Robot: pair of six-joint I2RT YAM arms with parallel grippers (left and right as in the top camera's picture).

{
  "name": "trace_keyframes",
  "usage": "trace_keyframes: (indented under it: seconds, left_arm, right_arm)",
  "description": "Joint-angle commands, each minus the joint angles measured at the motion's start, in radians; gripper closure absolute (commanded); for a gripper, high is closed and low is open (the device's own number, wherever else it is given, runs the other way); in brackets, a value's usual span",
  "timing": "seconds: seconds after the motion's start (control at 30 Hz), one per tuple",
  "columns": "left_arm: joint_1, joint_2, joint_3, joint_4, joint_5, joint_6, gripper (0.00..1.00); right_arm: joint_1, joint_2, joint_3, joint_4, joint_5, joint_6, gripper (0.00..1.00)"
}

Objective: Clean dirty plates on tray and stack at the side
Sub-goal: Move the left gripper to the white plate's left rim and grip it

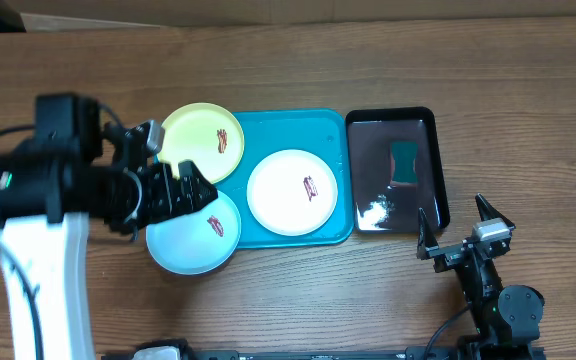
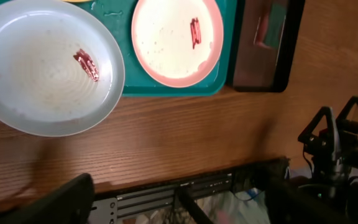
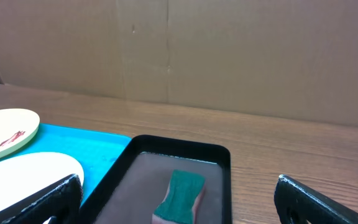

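The turquoise tray (image 1: 330, 130) lies mid-table. The white plate (image 1: 293, 192) lies inside it. The yellow-green plate (image 1: 200, 135) overlaps its far left edge. The pale blue plate (image 1: 183, 245) overlaps its near left corner and lies mostly on the tray. Each plate has a red-brown smear. My left gripper (image 1: 200, 187) is open and empty, hovering between the yellow-green and blue plates. Its wrist view shows the gripper (image 2: 179, 205), the blue plate (image 2: 42, 68) and the white plate (image 2: 176, 40). My right gripper (image 1: 451, 205) is open and empty, near the table's front right.
A glossy black tray (image 1: 438, 160) right of the turquoise tray holds a green sponge (image 1: 404, 163). The sponge (image 3: 180, 193) lies ahead of my right gripper (image 3: 179, 211). The table's front edge (image 2: 166, 177) is near the blue plate. A cardboard wall stands behind the table.
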Motion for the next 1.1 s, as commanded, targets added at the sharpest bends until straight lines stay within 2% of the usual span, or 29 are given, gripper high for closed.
trace_keyframes:
  seconds: [0.0, 0.03, 0.07, 0.2, 0.27, 0.33, 0.53, 0.6, 0.67, 0.7, 0.73, 0.77, 0.87, 1.0, 1.07]
  left_arm:
    - [-0.015, 0.08, -0.02, -0.007, 0.05, 0.015, 0.15]
    - [-0.023, 0.098, -0.034, -0.007, 0.04, 0.015, 0.04]
    - [-0.032, 0.113, -0.047, -0.006, 0.025, 0.014, 0.0]
    - [-0.071, 0.167, -0.108, 0.022, -0.025, 0.013, 0.0]
    - [-0.091, 0.188, -0.143, 0.075, -0.025, 0.015, 0.07]
    - [-0.104, 0.204, -0.172, 0.138, -0.025, 0.014, 0.08]
    - [-0.113, 0.263, -0.189, 0.251, -0.024, 0.011, 0.1]
    - [-0.112, 0.282, -0.189, 0.277, -0.02, 0.011, 0.21]
    - [-0.112, 0.294, -0.189, 0.295, -0.014, 0.011, 0.41]
    - [-0.112, 0.302, -0.189, 0.301, -0.008, 0.011, 0.57]
    - [-0.112, 0.307, -0.189, 0.303, 0.002, 0.011, 0.82]
    - [-0.112, 0.31, -0.189, 0.303, 0.002, 0.011, 0.96]
    - [-0.113, 0.313, -0.189, 0.303, 0.001, 0.013, 0.96]
    - [-0.118, 0.313, -0.189, 0.307, 0.0, 0.012, 0.96]
    - [-0.126, 0.313, -0.189, 0.317, -0.003, 0.011, 0.96]
  right_arm:
    - [-0.003, -0.007, -0.011, 0.006, 0.002, -0.001, 0.0]
    - [-0.003, -0.007, -0.011, 0.006, 0.002, 0.0, 0.0]
    - [-0.003, -0.007, -0.011, 0.006, 0.002, 0.0, 0.0]
    - [-0.003, -0.007, -0.011, 0.006, 0.002, 0.0, 0.0]
    - [-0.003, -0.007, -0.011, 0.006, 0.002, -0.001, 0.0]
    - [-0.003, -0.007, -0.011, 0.006, 0.002, -0.001, 0.0]
    - [-0.003, -0.007, -0.011, 0.117, -0.052, 0.011, 0.0]
    - [-0.003, -0.007, -0.011, 0.135, -0.153, 0.012, 0.0]
    - [-0.003, -0.007, -0.011, 0.133, -0.243, 0.012, 0.0]
    - [-0.003, -0.007, -0.011, 0.133, -0.278, 0.031, 0.0]
    - [-0.003, -0.007, -0.01, 0.133, -0.285, 0.085, 0.0]
    - [-0.003, -0.007, -0.01, 0.131, -0.28, 0.15, 0.0]
    - [-0.003, -0.007, 0.008, 0.063, -0.22, 0.298, 0.0]
    - [-0.003, 0.031, 0.15, -0.071, -0.199, 0.319, 0.0]
    - [-0.003, 0.119, 0.309, -0.127, -0.199, 0.319, 0.0]
